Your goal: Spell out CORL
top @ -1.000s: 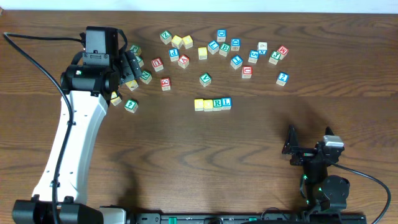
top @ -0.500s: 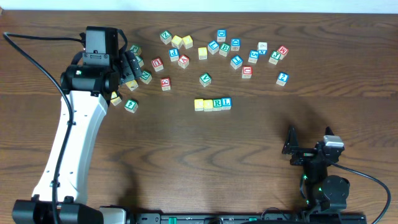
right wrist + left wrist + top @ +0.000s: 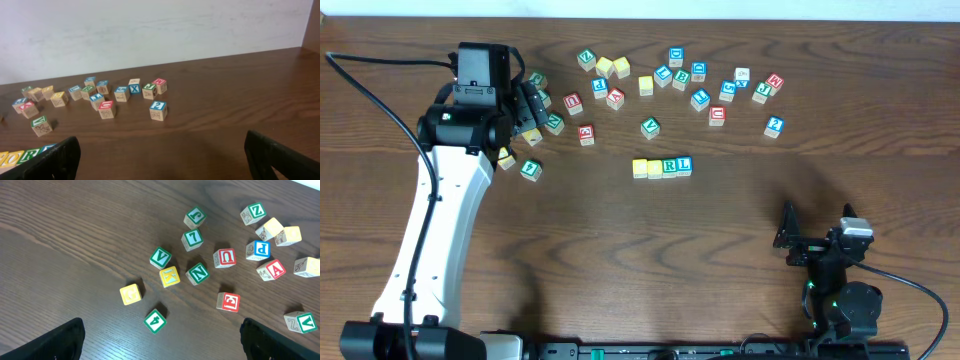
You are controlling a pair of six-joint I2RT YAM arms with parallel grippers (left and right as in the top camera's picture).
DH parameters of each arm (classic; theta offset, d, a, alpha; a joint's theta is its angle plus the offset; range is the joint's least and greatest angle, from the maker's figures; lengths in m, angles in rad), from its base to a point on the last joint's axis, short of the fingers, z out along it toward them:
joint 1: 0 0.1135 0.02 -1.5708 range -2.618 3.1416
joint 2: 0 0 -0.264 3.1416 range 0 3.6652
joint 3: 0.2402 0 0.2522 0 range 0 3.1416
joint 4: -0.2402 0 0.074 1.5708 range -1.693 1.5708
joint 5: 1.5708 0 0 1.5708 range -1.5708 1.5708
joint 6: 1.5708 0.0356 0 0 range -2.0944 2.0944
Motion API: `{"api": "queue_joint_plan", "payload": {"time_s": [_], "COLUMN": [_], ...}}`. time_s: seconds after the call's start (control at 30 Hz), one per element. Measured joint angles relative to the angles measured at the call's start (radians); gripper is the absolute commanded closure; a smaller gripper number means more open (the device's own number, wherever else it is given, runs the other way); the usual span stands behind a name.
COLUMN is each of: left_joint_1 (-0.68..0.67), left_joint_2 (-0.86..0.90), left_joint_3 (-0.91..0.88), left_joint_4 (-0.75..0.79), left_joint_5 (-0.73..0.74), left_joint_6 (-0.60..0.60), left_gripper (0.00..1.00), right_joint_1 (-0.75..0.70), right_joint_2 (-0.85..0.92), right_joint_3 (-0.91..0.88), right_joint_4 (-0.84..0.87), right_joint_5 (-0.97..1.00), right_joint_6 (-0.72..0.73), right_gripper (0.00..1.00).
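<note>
Wooden cubes sit in a finished-looking row, and nothing has shifted over the last second.

I see the row (image 3: 662,167) of 4 touching cubes mid-table: 2 yellow-topped cubes on the left whose letters I cannot read from above, then the green R cube (image 3: 670,166) and the blue L cube (image 3: 684,165). With both arms motionless, I judge the spelling done. My left gripper (image 3: 532,108) hangs wide open and empty over the loose cubes (image 3: 169,276) at the far left. My right gripper (image 3: 786,230), also spread and empty, is parked near right, well apart from the row. No box, tray or other container is in view; every cube lies on the bare table (image 3: 620,260).
</note>
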Motion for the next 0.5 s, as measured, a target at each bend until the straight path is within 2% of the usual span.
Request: {"api": "queue_joint_plan", "payload": {"time_s": [0.33,0.5], "left_joint_1": [0.0,0.0], "left_joint_2": [-0.004,-0.078], "left_joint_3": [0.0,-0.021], "left_joint_4": [0.0,0.037], "left_joint_5": [0.0,0.0], "left_joint_6": [0.0,0.008], "left_gripper": [0.02,0.02], "right_joint_1": [0.0,0.0], "right_joint_2": [0.0,0.0], "right_joint_3": [0.0,0.0], "right_joint_4": [0.0,0.0], "right_joint_5": [0.0,0.0], "right_joint_6": [0.0,0.0], "right_gripper": [0.01,0.01]}}
